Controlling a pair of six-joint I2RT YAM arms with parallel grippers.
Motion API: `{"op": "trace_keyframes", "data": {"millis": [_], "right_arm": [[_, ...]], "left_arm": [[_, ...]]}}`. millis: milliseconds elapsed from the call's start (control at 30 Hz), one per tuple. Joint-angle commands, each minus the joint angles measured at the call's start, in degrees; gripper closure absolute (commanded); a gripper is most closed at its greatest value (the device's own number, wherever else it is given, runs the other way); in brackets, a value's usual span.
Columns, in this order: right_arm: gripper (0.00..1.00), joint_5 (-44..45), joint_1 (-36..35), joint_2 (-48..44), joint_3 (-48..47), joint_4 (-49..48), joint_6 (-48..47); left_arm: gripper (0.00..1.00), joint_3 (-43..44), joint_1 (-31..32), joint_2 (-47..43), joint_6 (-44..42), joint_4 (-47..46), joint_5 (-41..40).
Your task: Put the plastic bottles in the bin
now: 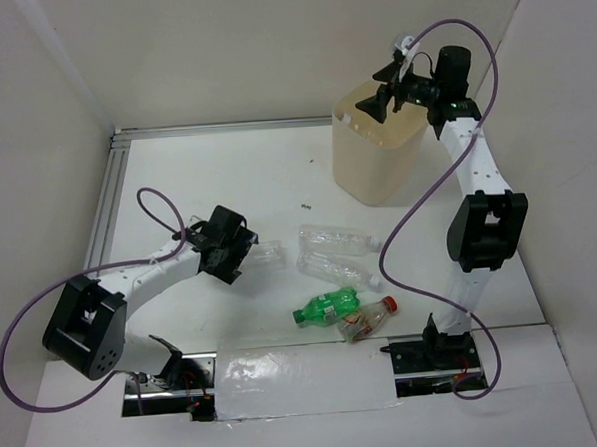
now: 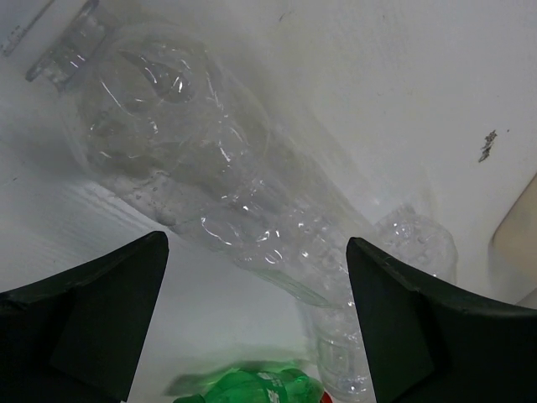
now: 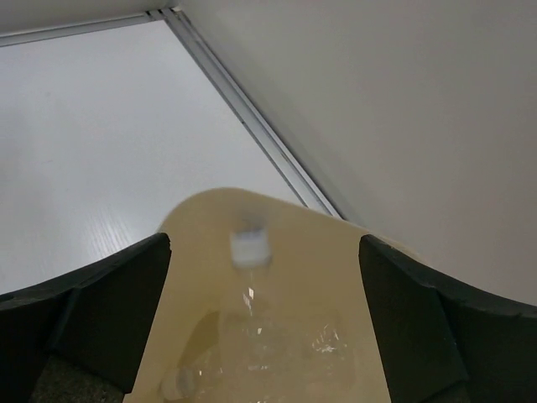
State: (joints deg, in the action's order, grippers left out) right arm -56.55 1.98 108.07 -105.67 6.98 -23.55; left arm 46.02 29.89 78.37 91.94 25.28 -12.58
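The cream bin (image 1: 376,169) stands at the back right. My right gripper (image 1: 384,91) hangs open above its mouth. In the right wrist view a blurred clear bottle with a white cap (image 3: 252,277) is below the open right gripper (image 3: 264,327), inside the bin (image 3: 352,252). Another clear bottle (image 3: 180,382) lies at the bottom. My left gripper (image 1: 242,254) is open, low over the table beside a clear bottle (image 1: 268,252). That bottle (image 2: 185,159) lies just ahead of the open left gripper (image 2: 256,319), with nothing between the fingers.
Two more clear bottles (image 1: 337,240) (image 1: 333,270) lie mid-table. A green bottle (image 1: 325,305) and a red-capped bottle (image 1: 369,320) lie nearer the arm bases. The green bottle (image 2: 252,388) shows low in the left wrist view. White walls close in the table.
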Motion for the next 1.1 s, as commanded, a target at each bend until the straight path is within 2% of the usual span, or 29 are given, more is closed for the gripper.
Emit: {"op": "trace_keyframes", "data": {"millis": [0, 167, 433, 533, 567, 600, 700, 733, 767, 800, 833, 867, 900, 933, 967, 1067], "right_arm": [[0.0, -1.72, 0.48, -1.98, -4.46, 0.49, 2.71], [0.0, -2.06, 1.01, -4.0, -3.93, -0.31, 6.14], [0.0, -7.68, 2.59, -8.22, -0.77, 4.34, 3.88], [0.0, -12.17, 3.11, -9.28, -1.64, 11.36, -1.74], [0.0, -12.18, 3.12, -9.28, -1.65, 15.65, -3.07], [0.0, -12.18, 3.12, -9.8, -2.17, 16.91, -4.65], [0.0, -5.15, 3.82, -10.6, -0.33, 18.84, -2.72], [0.0, -5.14, 4.52, -10.6, -0.94, 20.42, -4.03], [0.0, -4.62, 6.09, -9.38, -1.47, 21.48, -4.05], [0.0, -4.62, 7.06, -9.37, -2.17, 22.02, -2.39], [0.06, -4.62, 7.86, -9.37, -2.17, 22.02, -1.07], [0.22, -4.62, 9.17, -9.37, -2.17, 23.06, -2.45], [0.66, -3.75, 9.71, -10.59, -2.17, 24.03, -4.81], [0.66, -3.74, 9.71, -10.6, -0.52, 24.04, -4.84], [1.0, -0.69, 9.71, -13.39, 1.41, 23.17, -5.53], [1.0, 2.92, 9.71, -18.23, 10.02, 20.97, -9.13]], "left_arm": [[0.0, 1.88, -0.45, 2.31, -2.38, -2.69, -0.86], [0.0, 3.1, -0.45, 7.75, -4.14, -3.39, -2.18], [0.15, 5.83, -0.45, 15.14, -3.52, -4.01, -1.49], [0.36, 7.06, 0.34, 13.4, -6.49, -4.01, -2.09], [0.44, 7.76, 0.87, 12.08, -8.16, -4.01, -3.06], [0.57, 8.64, 1.57, 8.94, -10.1, -4.01, -4.28], [0.75, 12.68, 4.91, 4.0, -20.01, -6.37, -9.38], [0.75, 13.56, 5.52, 1.11, -23.44, -8.3, -10.79], [0.77, 15.05, 6.05, -0.13, -30.35, -10.66, -10.8], [0.77, 15.67, 6.06, -1.1, -34.07, -17.21, -10.8], [0.79, 15.68, 6.06, -1.9, -37.5, -21.28, -9.32], [0.8, 17.68, 6.58, -1.9, -43.89, -25.32, -7.13], [0.8, 21.09, 6.59, -0.6, -49.09, -31.37, -4.24], [0.8, 21.13, 6.59, -0.58, -49.14, -33.69, -4.21], [0.8, 25.91, 6.59, 2.63, -52.97, -35.28, -1.16], [0.81, 32.8, 6.59, 8.71, -57.48, -44.74, 6.83]]}}
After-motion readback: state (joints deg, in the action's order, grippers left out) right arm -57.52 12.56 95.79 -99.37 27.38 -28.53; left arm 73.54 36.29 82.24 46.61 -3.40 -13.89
